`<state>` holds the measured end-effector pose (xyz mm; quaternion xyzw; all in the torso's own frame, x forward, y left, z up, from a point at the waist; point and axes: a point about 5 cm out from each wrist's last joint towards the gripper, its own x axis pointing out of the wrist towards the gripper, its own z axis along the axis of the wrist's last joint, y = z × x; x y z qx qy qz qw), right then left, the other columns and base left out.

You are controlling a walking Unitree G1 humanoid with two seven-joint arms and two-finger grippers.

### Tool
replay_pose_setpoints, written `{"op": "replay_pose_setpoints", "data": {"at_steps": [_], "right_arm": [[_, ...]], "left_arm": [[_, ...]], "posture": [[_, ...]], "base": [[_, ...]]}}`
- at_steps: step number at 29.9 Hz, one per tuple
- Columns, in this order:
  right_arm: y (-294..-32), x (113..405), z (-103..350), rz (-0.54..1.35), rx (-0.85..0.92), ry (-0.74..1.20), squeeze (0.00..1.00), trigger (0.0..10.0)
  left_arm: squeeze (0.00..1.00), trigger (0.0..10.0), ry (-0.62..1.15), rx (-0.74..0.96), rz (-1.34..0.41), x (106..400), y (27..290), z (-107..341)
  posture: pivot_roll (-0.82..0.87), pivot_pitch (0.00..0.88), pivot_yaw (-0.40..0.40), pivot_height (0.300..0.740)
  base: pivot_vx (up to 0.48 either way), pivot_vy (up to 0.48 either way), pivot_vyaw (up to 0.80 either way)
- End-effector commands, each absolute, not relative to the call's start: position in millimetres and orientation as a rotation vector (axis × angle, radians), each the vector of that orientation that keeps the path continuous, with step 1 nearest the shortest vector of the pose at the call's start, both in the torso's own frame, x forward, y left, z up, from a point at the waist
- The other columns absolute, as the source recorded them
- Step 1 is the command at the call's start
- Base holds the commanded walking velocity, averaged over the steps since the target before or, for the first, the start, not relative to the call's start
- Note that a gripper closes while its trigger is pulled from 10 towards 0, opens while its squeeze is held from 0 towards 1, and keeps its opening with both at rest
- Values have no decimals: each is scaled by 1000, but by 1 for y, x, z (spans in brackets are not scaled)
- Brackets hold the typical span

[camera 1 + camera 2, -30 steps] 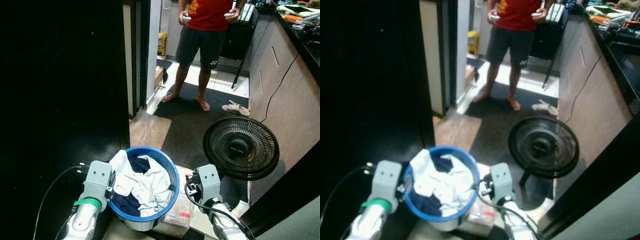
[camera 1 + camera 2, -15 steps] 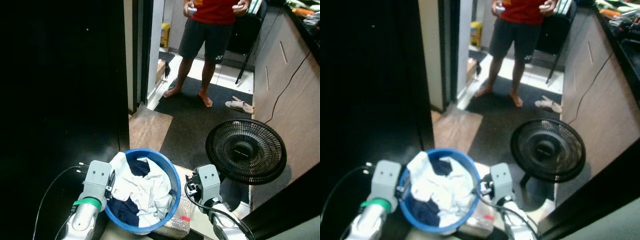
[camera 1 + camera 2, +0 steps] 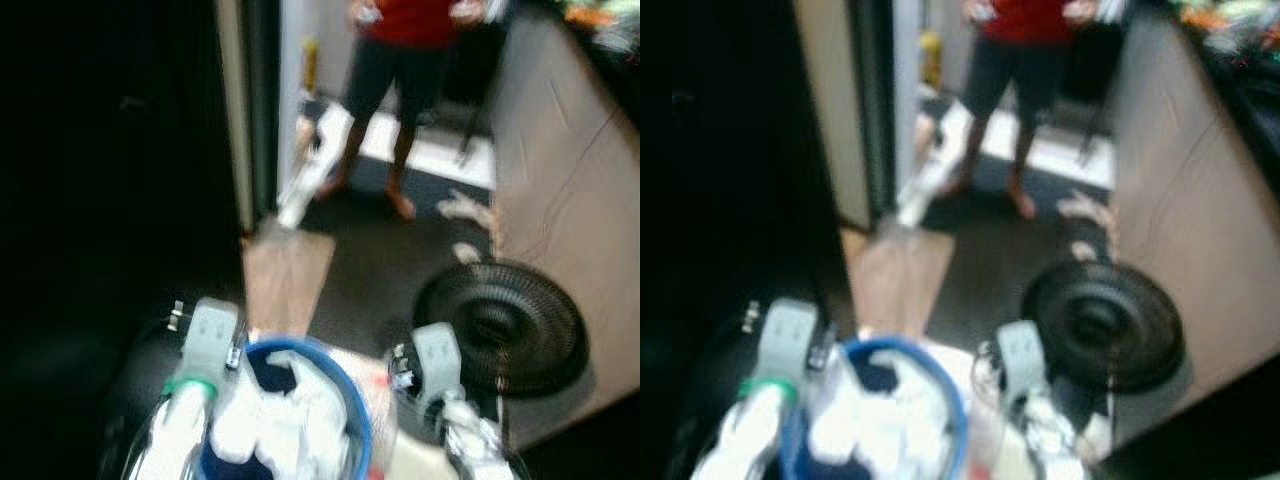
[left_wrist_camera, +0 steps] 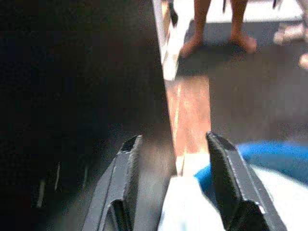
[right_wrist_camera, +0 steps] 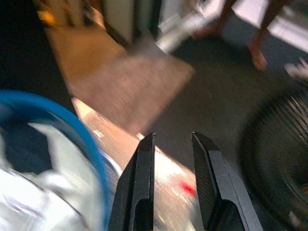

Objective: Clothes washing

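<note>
Blue basket (image 3: pixel 355 425) between both tools, fan (image 3: pixel 500 325) beside right.

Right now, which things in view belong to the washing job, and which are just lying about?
Job:
blue basket
white and dark clothes inside it
left gripper, open beside the basket rim
right gripper, open on the basket's other side

Lying about:
black fan on the floor
sandals
person standing ahead

A blue basket (image 3: pixel 357 430) is seen with white and navy clothes (image 3: pixel 270 430), beside a black fan (image 3: pixel 500 325)
</note>
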<state>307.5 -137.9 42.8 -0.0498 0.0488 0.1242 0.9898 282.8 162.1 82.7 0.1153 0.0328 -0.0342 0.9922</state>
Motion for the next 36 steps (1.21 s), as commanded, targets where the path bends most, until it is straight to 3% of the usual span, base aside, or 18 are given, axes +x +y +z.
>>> {"op": "replay_pose_setpoints", "data": {"at_steps": [1,9,26,36], "right_arm": [[-142,298,29,247,-102,154,0,10000],[-141,298,30,249,-101,152,0,10000],[-140,299,31,253,-102,145,0,10000],[-141,300,32,257,-106,146,0,10000]], "left_arm": [[0,10000,135,217,-19,276,174,69],[0,10000,141,222,-31,276,173,68],[0,10000,220,233,-244,261,150,49],[0,10000,225,232,-233,259,150,46]], "posture": [[106,65,-19,740],[106,64,-18,740],[104,61,-20,740],[105,57,-24,740]], "base": [[0,0,0],[0,0,0],[0,0,0],[0,0,0]]}}
